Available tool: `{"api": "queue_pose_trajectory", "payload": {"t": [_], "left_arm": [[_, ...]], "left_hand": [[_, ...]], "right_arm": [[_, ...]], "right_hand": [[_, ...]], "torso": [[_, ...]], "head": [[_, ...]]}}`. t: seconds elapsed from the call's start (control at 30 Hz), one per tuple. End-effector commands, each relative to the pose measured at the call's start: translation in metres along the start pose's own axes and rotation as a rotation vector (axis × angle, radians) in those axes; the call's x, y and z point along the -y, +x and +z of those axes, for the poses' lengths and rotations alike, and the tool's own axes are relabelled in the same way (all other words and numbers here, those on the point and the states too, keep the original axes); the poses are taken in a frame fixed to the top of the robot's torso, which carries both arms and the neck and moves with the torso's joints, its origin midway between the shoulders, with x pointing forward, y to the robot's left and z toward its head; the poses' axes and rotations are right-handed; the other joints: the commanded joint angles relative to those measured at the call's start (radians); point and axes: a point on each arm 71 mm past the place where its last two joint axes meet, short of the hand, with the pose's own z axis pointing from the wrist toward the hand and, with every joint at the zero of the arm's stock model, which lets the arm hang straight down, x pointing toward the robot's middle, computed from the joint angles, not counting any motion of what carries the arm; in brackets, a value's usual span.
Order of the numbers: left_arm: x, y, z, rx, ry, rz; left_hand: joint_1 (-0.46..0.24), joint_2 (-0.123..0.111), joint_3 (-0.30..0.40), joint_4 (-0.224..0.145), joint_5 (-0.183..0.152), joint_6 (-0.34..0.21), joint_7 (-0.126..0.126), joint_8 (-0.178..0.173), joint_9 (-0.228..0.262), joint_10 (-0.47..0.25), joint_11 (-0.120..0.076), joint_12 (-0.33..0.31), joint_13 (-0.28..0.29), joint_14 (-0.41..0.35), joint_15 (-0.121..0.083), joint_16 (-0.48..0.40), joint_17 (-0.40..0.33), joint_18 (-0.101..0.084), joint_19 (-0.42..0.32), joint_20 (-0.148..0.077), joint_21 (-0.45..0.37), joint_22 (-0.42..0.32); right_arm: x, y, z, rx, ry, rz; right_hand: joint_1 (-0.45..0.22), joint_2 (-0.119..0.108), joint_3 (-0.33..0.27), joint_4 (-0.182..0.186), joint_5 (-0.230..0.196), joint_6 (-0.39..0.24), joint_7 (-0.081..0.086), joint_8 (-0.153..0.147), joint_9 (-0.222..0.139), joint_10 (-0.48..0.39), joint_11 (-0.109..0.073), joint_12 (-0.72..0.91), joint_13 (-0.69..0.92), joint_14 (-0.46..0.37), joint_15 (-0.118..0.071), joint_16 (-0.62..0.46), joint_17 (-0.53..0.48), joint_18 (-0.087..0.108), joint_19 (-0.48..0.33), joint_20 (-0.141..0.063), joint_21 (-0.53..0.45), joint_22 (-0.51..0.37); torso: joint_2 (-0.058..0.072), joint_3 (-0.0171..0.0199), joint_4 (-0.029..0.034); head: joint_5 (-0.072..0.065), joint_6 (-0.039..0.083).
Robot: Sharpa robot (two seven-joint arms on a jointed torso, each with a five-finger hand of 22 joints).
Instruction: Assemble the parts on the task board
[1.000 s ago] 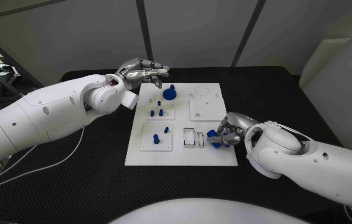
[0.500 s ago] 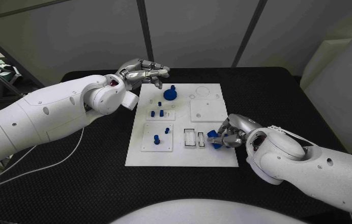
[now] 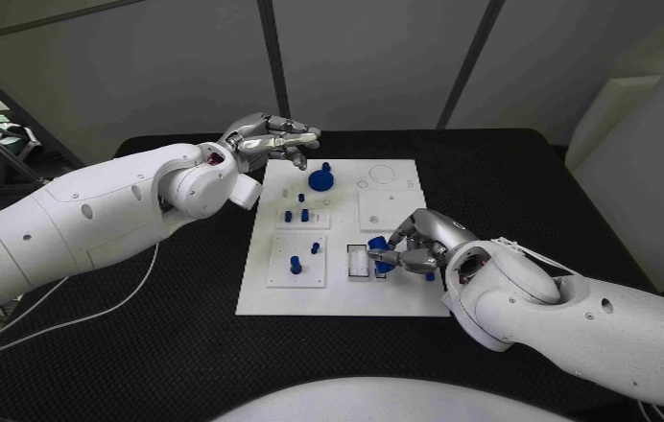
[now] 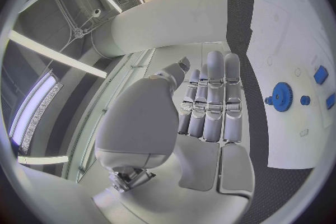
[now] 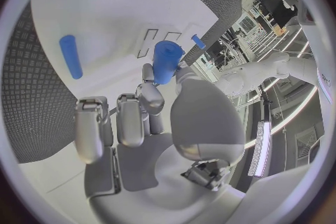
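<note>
The white task board point(image 3: 415, 293) lies mid-table. My right hand point(image 3: 422, 245) pinches a short blue cylindrical part point(image 3: 376, 244) between thumb and a finger, just above the rectangular slots point(image 3: 359, 261) near the board's front right. The right wrist view has that part point(image 5: 167, 61) at my fingertips over the board point(image 5: 105, 11), with a loose blue peg point(image 5: 70, 56) lying further off. My left hand point(image 3: 270, 139) hovers off the board's far left corner, fingers stretched out side by side and holding nothing point(image 4: 210, 106). A blue gear point(image 3: 321, 176) stands close beside it.
Several small blue pegs stand in the board's left blocks point(image 3: 302, 215), point(image 3: 295, 264). A raised white square plate point(image 3: 391, 209) sits at the board's right. The left wrist view has the gear point(image 4: 282, 96) and the other blue pieces beyond the fingers. Black table point(image 3: 166, 345) surrounds the board.
My right hand has carried the blue part leftward from the board's right edge to above the slots. The left hand has stayed where it was.
</note>
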Motion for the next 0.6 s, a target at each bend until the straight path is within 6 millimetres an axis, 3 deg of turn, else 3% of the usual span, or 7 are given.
{"api": "queue_pose_trajectory", "payload": {"t": [0.03, 0.6], "left_arm": [[0.002, 0.003, 0.001, -0.015, 0.006, -0.008], [0.002, 0.003, 0.001, -0.020, 0.004, -0.009]], "left_hand": [[-0.001, 0.010, -0.007, -0.001, -0.006, -0.003, -0.003, -0.004, 0.002, -0.004, 0.000, -0.004, 0.002, 0.000, 0.005, -0.007, -0.002, -0.013, 0.007, 0.000, -0.002, -0.002], [-0.002, 0.011, -0.008, 0.000, -0.006, -0.003, -0.003, -0.004, 0.002, -0.004, 0.000, -0.004, 0.002, 0.000, 0.005, -0.007, -0.002, -0.013, 0.007, 0.000, -0.004, -0.003]], "right_arm": [[-0.003, 0.005, 0.004, -0.051, 0.004, -0.011], [-0.017, 0.019, 0.021, -0.117, 0.014, -0.047]], "right_hand": [[-0.015, -0.003, -0.004, 0.007, 0.004, 0.018, -0.012, 0.003, 0.009, -0.001, -0.009, -0.008, -0.002, 0.045, -0.008, 0.004, -0.002, -0.015, 0.102, -0.008, 0.003, 0.263], [-0.072, -0.009, -0.010, 0.008, -0.004, 0.031, -0.017, 0.000, 0.029, 0.001, -0.013, -0.016, 0.000, 0.044, -0.010, 0.004, 0.000, -0.015, 0.102, -0.010, 0.003, 0.263]], "torso": [[0.001, -0.0011, -0.0003], [0.001, 0.0008, -0.0018]], "head": [[0.003, -0.001], [0.014, -0.006]]}}
